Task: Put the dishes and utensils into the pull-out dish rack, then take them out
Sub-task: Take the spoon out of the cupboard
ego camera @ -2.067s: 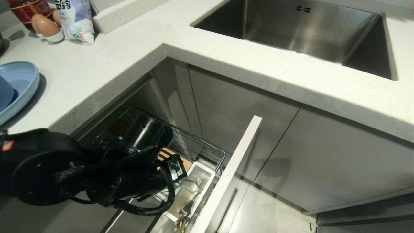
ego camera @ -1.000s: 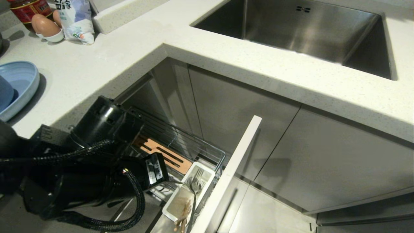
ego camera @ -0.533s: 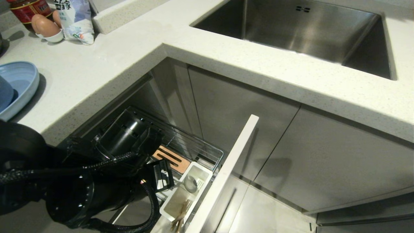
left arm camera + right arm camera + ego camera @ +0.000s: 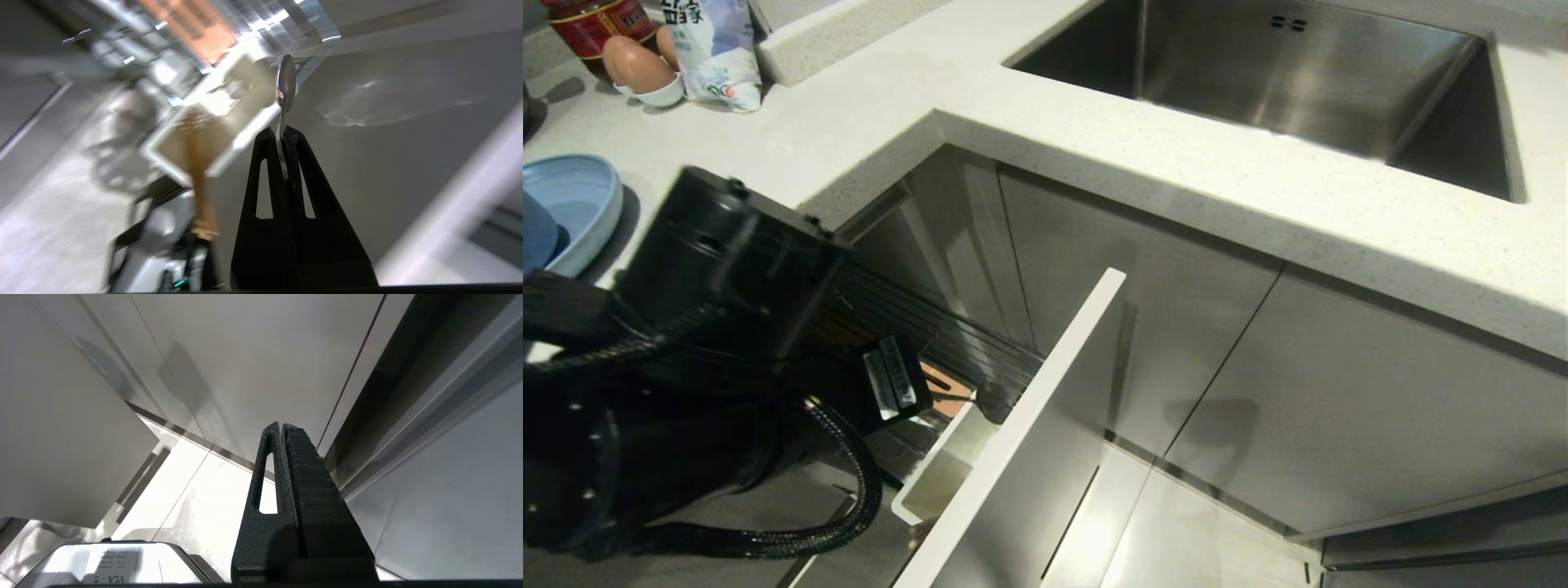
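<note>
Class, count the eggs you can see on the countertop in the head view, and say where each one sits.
2. One egg sits in a small white cup at the counter's far left corner; a second egg shows just behind it, partly hidden by the printed bag. More could be hidden.

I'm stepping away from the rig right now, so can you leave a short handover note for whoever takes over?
Left gripper: shut on the spoon, above the pull-out dish rack.
Right gripper: shut, empty, parked low by the cabinet fronts.
Plate and bowl: on the counter.
Chopsticks: in the rack's white cutlery box.
Done: dishes are out of the rack.
Left: set the spoon on the counter, then fetch the chopsticks.
</note>
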